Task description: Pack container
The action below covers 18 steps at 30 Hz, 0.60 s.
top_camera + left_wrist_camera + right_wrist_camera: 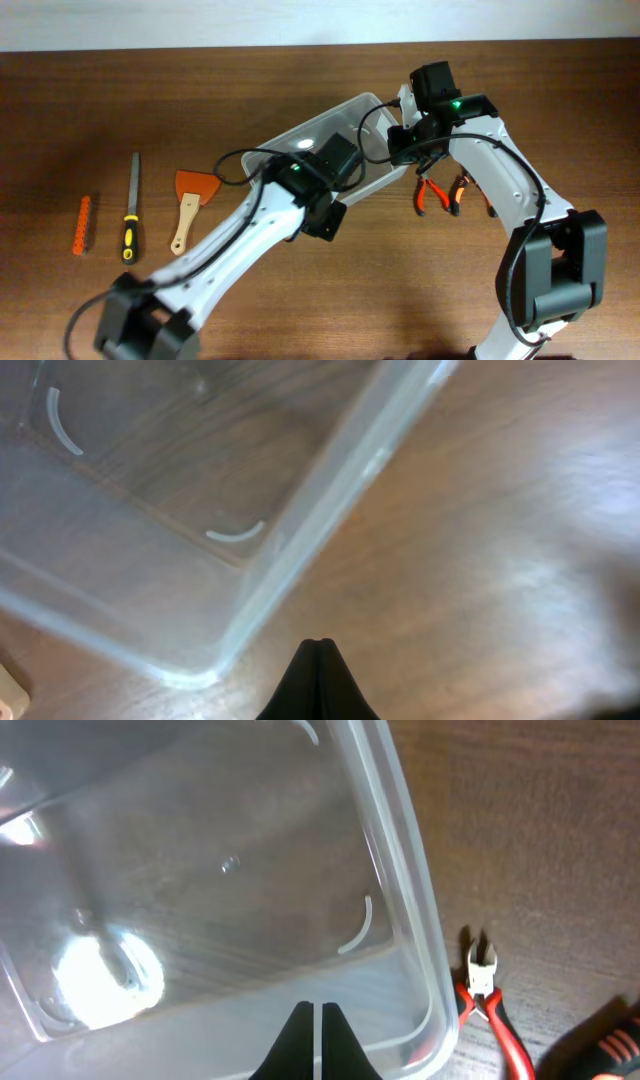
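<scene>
The container (368, 108) is a clear plastic tub at the table's middle, partly under both arms. Its inside shows bare in the left wrist view (290, 540) and in the right wrist view (405, 890). My left gripper (324, 220) is shut and empty. It hangs over bare table just outside the tub's near corner (318, 644). My right gripper (405, 145) is shut with only a hairline slit and holds nothing. Its tips (316, 1008) hover over the tub's near wall, inside the rim.
Red-and-black pliers (436, 193) lie right of the tub, also in the right wrist view (487, 995), with a second orange-handled tool (460, 190) beside them. At the left lie an orange bit strip (83, 225), a yellow-handled file (131, 205) and an orange scraper (190, 205).
</scene>
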Tool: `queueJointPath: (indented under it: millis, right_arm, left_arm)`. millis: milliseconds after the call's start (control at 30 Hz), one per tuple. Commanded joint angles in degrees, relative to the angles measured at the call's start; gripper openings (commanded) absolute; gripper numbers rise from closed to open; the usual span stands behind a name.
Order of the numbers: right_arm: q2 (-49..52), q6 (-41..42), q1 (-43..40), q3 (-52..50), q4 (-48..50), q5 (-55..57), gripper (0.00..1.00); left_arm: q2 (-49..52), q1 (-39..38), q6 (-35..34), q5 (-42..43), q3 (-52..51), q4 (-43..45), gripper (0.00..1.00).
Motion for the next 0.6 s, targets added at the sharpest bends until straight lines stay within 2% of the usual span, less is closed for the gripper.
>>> queueJointPath:
  millis: [0,200,567]
  right_arm:
    - [1.2,-0.2,0.6,1.0,-0.9,-0.8,0.04]
    - [1.2,-0.9,0.6,1.0,-2.6,-0.5,0.04]
    - [1.2,-2.4,0.6,1.0,-6.7,-0.5,0.04]
  left_arm:
    - [4.9,0.2,0.2,-5.0,0.1,0.4,0.02]
    - [10.9,2.1,0.2,-7.5,0.1,0.4,0.02]
    - [11.2,11.1,0.0,-7.6,0.1,1.5,0.02]
